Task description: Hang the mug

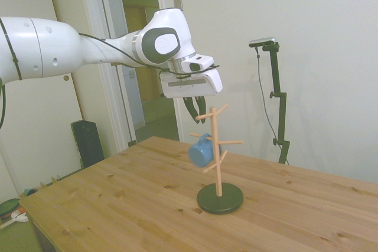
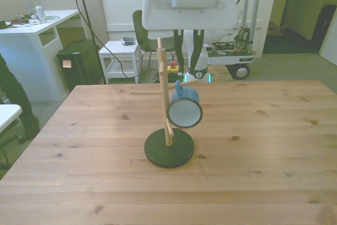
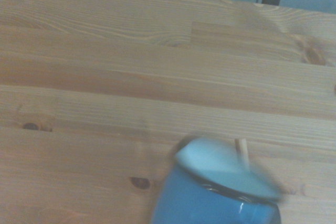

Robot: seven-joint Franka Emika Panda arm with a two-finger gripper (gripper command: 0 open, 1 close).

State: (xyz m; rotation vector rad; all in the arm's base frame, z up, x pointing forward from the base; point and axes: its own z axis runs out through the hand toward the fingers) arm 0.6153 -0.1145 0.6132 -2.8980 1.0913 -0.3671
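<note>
Light-blue enamel mug (image 1: 201,151) is hanging on the wooden peg tree (image 1: 218,151) mid-tabletop; the front and wrist views are showing its white inside. Black two-finger gripper (image 1: 195,111) is hovering above, fingers spread, empty.

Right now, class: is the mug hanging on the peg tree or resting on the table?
Hanging: the mug dangles tipped from a peg of the peg tree, clear of the table.

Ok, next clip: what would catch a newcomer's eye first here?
The blue mug hanging by its handle on a peg of the wooden mug tree, tipped on its side, near the middle of the table. Just above it hangs the white arm's tool, fingers open and empty, clear of the mug.
</note>
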